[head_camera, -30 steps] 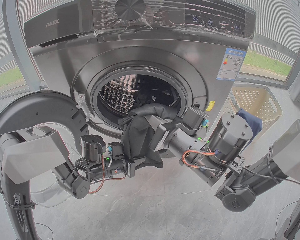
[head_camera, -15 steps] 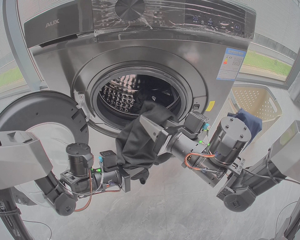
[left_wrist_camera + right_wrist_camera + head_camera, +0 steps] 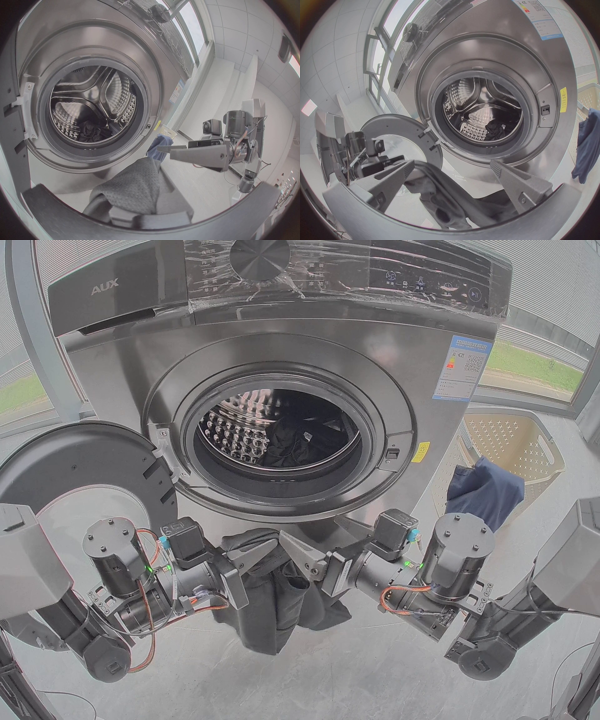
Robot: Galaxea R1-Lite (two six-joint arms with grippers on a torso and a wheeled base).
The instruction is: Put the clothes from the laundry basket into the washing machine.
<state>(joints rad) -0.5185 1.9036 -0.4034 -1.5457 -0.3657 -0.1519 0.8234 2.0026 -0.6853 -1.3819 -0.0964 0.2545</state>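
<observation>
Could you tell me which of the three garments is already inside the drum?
The black garment, lying in the drum. The dark grey garment hangs outside below it, and the navy garment drapes over the laundry basket.

The washing machine (image 3: 387,359) carries a light-lettered brand logo (image 3: 104,286) on its detergent drawer (image 3: 150,277), a blue-and-white energy label (image 3: 461,368) with a square code at upper right, a yellow sticker (image 3: 420,452) beside the door latch, and lit icons (image 3: 431,284) on the control panel (image 3: 350,271); the fine print is too small to read.

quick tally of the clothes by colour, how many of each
dark grey garment: 1
black garment: 1
blue garment: 1
total: 3
</observation>
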